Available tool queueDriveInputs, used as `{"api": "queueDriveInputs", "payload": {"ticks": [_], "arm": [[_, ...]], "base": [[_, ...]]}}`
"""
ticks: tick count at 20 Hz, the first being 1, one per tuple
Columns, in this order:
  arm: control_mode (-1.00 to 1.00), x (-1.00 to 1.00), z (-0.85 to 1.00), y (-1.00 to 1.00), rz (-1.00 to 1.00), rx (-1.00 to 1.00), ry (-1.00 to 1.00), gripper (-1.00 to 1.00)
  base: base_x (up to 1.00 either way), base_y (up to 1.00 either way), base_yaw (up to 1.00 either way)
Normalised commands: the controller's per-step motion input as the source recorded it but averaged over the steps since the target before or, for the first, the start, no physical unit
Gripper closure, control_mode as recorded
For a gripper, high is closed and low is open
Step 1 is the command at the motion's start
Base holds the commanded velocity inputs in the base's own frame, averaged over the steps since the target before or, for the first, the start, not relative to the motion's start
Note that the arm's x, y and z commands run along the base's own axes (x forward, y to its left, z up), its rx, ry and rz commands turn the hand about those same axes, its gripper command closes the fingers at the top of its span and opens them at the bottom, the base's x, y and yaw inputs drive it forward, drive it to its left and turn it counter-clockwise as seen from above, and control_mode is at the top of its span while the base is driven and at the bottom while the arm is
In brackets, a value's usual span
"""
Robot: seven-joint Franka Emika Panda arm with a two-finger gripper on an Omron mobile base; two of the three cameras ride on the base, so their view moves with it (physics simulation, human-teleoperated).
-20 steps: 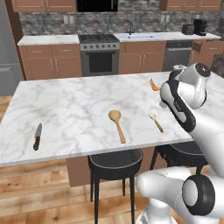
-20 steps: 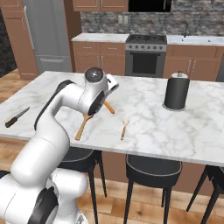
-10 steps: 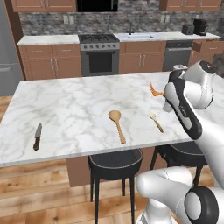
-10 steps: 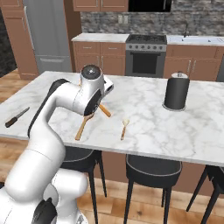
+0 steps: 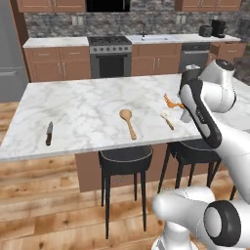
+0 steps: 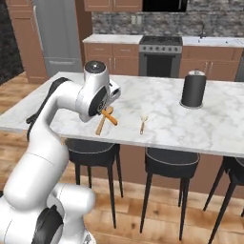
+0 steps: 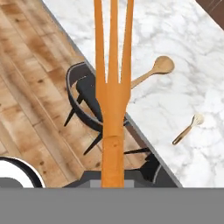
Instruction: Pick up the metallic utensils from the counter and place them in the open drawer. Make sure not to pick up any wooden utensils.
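One orange fork is clamped roughly level in the gripper, lifted above the counter's near edge, so the carry to the drawer should stay slow and level to keep it from twisting in the jaws. Its fingers are shut on the handle. On the marble lie the knife, the big wooden spoon and the small spoon.

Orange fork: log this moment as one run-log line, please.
orange fork: held in gripper, lifted over counter edge | knife: on counter | wooden spoons: on counter
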Motion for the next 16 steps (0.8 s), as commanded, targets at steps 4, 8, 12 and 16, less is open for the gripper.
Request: {"api": "queueDriveInputs", "payload": {"ticks": [4,8,12,16], "arm": [[1.0,0.0,0.0,0.0,0.0,0.0,0.0,1.0],[1.0,0.0,0.0,0.0,0.0,0.0,0.0,1.0],[1.0,0.0,0.0,0.0,0.0,0.0,0.0,1.0],[1.0,0.0,0.0,0.0,0.0,0.0,0.0,1.0]], "base": [[-0.98,0.32,0.0],[-0.22,0.92,-0.03],[0.28,1.0,-0.1],[0.49,1.0,-0.14]]}}
